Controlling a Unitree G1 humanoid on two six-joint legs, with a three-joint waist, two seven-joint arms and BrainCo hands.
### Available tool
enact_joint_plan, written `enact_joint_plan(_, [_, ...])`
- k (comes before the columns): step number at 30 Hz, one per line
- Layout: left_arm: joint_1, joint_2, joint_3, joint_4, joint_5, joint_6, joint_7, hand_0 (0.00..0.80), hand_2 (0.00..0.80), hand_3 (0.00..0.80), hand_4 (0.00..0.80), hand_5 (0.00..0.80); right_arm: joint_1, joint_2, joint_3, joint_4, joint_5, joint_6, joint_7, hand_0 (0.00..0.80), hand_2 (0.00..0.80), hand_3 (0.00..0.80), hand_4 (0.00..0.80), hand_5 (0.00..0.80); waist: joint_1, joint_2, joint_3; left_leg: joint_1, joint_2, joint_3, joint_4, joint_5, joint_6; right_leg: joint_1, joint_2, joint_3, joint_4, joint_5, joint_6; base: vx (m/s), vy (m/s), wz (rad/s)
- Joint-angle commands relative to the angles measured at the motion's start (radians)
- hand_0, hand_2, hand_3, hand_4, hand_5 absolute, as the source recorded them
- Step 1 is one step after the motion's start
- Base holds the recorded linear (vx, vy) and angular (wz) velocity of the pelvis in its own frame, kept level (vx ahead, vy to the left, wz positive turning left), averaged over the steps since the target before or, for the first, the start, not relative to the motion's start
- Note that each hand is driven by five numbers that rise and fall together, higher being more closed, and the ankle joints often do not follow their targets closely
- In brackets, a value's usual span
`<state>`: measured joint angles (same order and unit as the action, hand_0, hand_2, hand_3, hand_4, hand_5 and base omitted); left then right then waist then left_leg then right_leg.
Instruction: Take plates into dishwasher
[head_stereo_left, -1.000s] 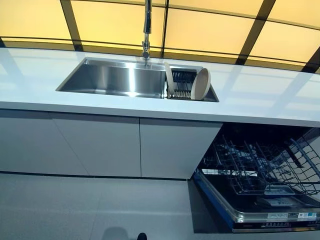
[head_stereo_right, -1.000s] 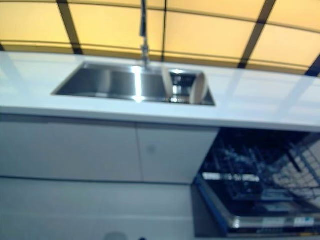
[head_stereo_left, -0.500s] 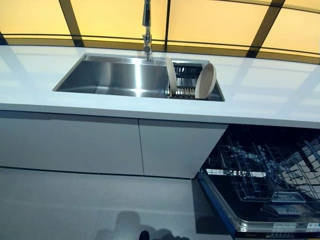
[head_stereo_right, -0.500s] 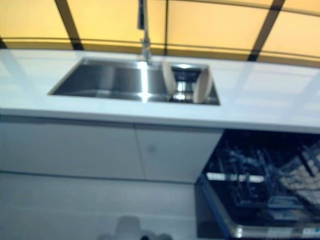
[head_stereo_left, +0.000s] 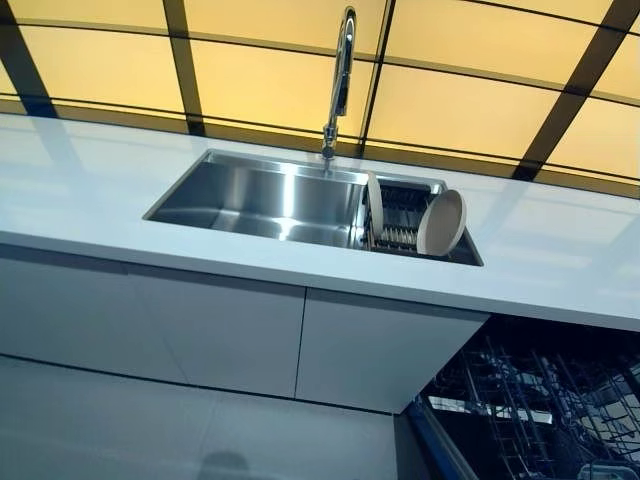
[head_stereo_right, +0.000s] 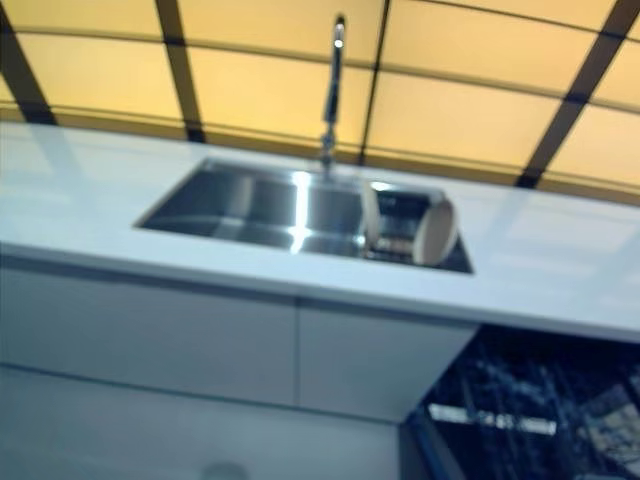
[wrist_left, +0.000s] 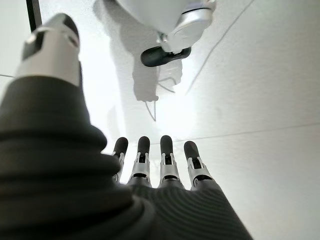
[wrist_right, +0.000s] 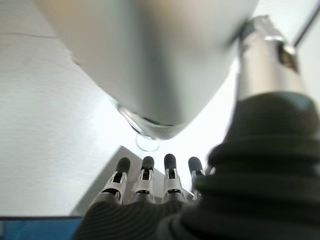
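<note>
Two beige plates stand on edge in a wire rack (head_stereo_left: 398, 218) at the right end of the steel sink (head_stereo_left: 270, 195): a thin one (head_stereo_left: 374, 204) seen edge-on and a round one (head_stereo_left: 441, 222) leaning at the right. The open dishwasher with its dark wire rack (head_stereo_left: 530, 410) is at the lower right, under the white counter (head_stereo_left: 80, 190). Neither hand shows in the eye views. My left hand (wrist_left: 160, 167) shows only in its wrist view, fingers straight, holding nothing, over the pale floor. My right hand (wrist_right: 150, 182) shows only in its wrist view, fingers straight, empty.
A tall tap (head_stereo_left: 340, 80) rises behind the sink. White cabinet doors (head_stereo_left: 230, 340) run under the counter, left of the dishwasher. Yellow panels with dark frames (head_stereo_left: 450, 100) back the counter. Grey floor (head_stereo_left: 150, 430) lies in front.
The whole picture has shifted right and down: the camera has moved, so the sink sits lower and less of the dishwasher shows. The plates have not moved.
</note>
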<state>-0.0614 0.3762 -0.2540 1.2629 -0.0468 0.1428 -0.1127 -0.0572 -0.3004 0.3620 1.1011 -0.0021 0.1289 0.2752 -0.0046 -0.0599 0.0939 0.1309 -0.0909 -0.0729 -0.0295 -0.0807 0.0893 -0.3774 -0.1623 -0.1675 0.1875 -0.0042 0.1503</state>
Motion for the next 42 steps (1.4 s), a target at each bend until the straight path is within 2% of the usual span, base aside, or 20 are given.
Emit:
enact_joint_plan(1, [0.004, -0.009, 0.008, -0.001, 0.035, 0.007, 0.003, 0.000, 0.000, 0.000, 0.000, 0.000, -0.013, -0.046, -0.007, 0.100, -0.012, 0.013, 0.003, 0.000, 0.000, 0.000, 0.000, 0.000, -0.011, 0.003, -0.001, 0.045, 0.005, -0.005, 0.053, -0.084, -0.022, 0.084, 0.012, -0.020, -0.158, 0.245, 0.010, 0.171, -0.074, 0.53])
enact_joint_plan(5, [0.029, -0.021, 0.035, 0.008, 0.049, 0.004, -0.008, 0.000, 0.000, 0.000, 0.000, 0.000, -0.024, -0.040, -0.010, 0.102, -0.032, 0.021, 0.007, 0.000, 0.000, 0.000, 0.000, 0.000, 0.003, -0.006, -0.025, 0.094, 0.021, 0.008, 0.038, -0.100, -0.041, 0.160, 0.014, -0.030, -0.147, 0.228, 0.002, 0.136, -0.081, 0.62])
enact_joint_plan(8, [0.039, -0.019, 0.033, -0.003, 0.064, 0.005, -0.016, 0.000, 0.000, 0.000, 0.000, 0.000, -0.023, -0.052, -0.002, 0.060, -0.055, -0.013, 0.007, 0.000, 0.000, 0.000, 0.000, 0.000, 0.003, -0.010, -0.034, 0.115, 0.036, 0.024, 0.010, -0.094, -0.053, 0.192, 0.020, -0.030, -0.164, 0.213, 0.006, 0.095, -0.071, -0.17])
enact_joint_plan(12, [0.041, -0.008, 0.031, -0.021, 0.060, 0.008, -0.015, 0.000, 0.000, 0.000, 0.000, 0.000, -0.028, -0.076, 0.009, -0.007, -0.102, -0.023, -0.020, 0.000, 0.000, 0.000, 0.000, 0.000, 0.001, -0.016, -0.032, 0.105, 0.050, 0.046, 0.009, -0.089, -0.063, 0.202, 0.018, -0.028, -0.169, 0.206, 0.012, 0.021, -0.062, -0.18])
enact_joint_plan(14, [0.043, 0.020, 0.021, -0.062, 0.053, 0.026, -0.017, 0.000, 0.000, 0.000, 0.000, 0.000, -0.037, -0.143, 0.013, -0.132, -0.128, -0.030, 0.043, 0.000, 0.000, 0.000, 0.000, 0.000, 0.000, -0.024, -0.013, 0.083, 0.068, 0.065, 0.012, -0.074, -0.069, 0.188, 0.013, -0.026, -0.153, 0.207, 0.026, -0.015, -0.115, -0.33])
enact_joint_plan(18, [0.052, 0.050, 0.023, -0.096, 0.054, 0.038, -0.020, 0.000, 0.000, 0.000, 0.000, 0.000, -0.034, -0.225, 0.002, -0.270, -0.164, -0.035, 0.105, 0.000, 0.000, 0.000, 0.000, 0.000, -0.002, -0.036, 0.002, 0.064, 0.077, 0.076, 0.021, -0.063, -0.069, 0.178, 0.010, -0.023, -0.142, 0.214, 0.034, -0.005, -0.081, -0.20])
enact_joint_plan(21, [0.061, 0.068, 0.023, -0.111, 0.055, 0.042, -0.016, 0.000, 0.000, 0.000, 0.000, 0.000, -0.029, -0.300, -0.013, -0.369, -0.168, -0.005, 0.147, 0.000, 0.000, 0.000, 0.000, 0.000, -0.008, -0.044, 0.008, 0.053, 0.082, 0.086, 0.027, -0.061, -0.066, 0.171, 0.010, -0.020, -0.136, 0.220, 0.040, -0.011, -0.058, 0.00])
enact_joint_plan(23, [0.066, 0.080, 0.027, -0.112, 0.051, 0.040, -0.013, 0.000, 0.000, 0.000, 0.000, 0.000, -0.022, -0.367, -0.036, -0.442, -0.161, 0.009, 0.217, 0.000, 0.000, 0.000, 0.000, 0.000, -0.018, -0.051, 0.010, 0.051, 0.084, 0.097, 0.030, -0.062, -0.065, 0.167, 0.013, -0.015, -0.133, 0.223, 0.041, -0.010, -0.034, -0.01])
enact_joint_plan(26, [0.061, 0.094, 0.042, -0.115, 0.048, 0.051, -0.010, 0.000, 0.000, 0.000, 0.000, 0.000, -0.001, -0.461, -0.081, -0.551, -0.102, 0.052, 0.342, 0.000, 0.000, 0.000, 0.000, 0.000, -0.038, -0.063, 0.005, 0.057, 0.081, 0.107, 0.034, -0.068, -0.063, 0.167, 0.016, -0.001, -0.132, 0.230, 0.044, 0.000, 0.000, 0.00])
enact_joint_plan(31, [0.060, 0.104, 0.058, -0.114, 0.057, 0.050, -0.007, 0.000, 0.000, 0.000, 0.000, 0.000, 0.032, -0.530, -0.152, -0.688, 0.031, 0.101, 0.413, 0.000, 0.000, 0.000, 0.000, 0.000, -0.063, -0.070, 0.001, 0.067, 0.075, 0.116, 0.040, -0.077, -0.062, 0.160, 0.013, 0.013, -0.131, 0.242, 0.048, 0.003, 0.019, -0.19])
enact_joint_plan(35, [0.071, 0.112, 0.089, -0.104, 0.065, 0.052, 0.004, 0.000, 0.000, 0.000, 0.000, 0.000, 0.072, -0.579, -0.264, -0.814, 0.186, 0.151, 0.446, 0.000, 0.000, 0.000, 0.000, 0.000, -0.085, -0.071, 0.003, 0.074, 0.061, 0.129, 0.037, -0.070, -0.064, 0.151, 0.013, 0.009, -0.130, 0.267, 0.055, 0.013, 0.012, -0.16])
enact_joint_plan(39, [0.114, 0.109, 0.149, -0.076, -0.002, 0.040, 0.044, 0.000, 0.000, 0.000, 0.000, 0.000, 0.034, -0.589, -0.328, -0.847, 0.276, 0.151, 0.432, 0.000, 0.000, 0.000, 0.000, 0.000, -0.074, -0.052, 0.003, 0.083, 0.064, 0.195, 0.008, -0.048, -0.075, 0.156, 0.007, -0.057, -0.082, 0.256, 0.050, -0.030, 0.013, -0.47])
enact_joint_plan(42, [0.122, 0.111, 0.198, -0.055, -0.013, 0.051, 0.071, 0.000, 0.000, 0.000, 0.000, 0.000, -0.007, -0.579, -0.371, -0.831, 0.363, 0.145, 0.353, 0.000, 0.000, 0.000, 0.000, 0.000, -0.071, -0.049, 0.001, 0.101, 0.064, 0.214, -0.017, -0.050, -0.075, 0.169, 0.014, -0.084, -0.106, 0.239, 0.044, 0.061, -0.079, -0.73])
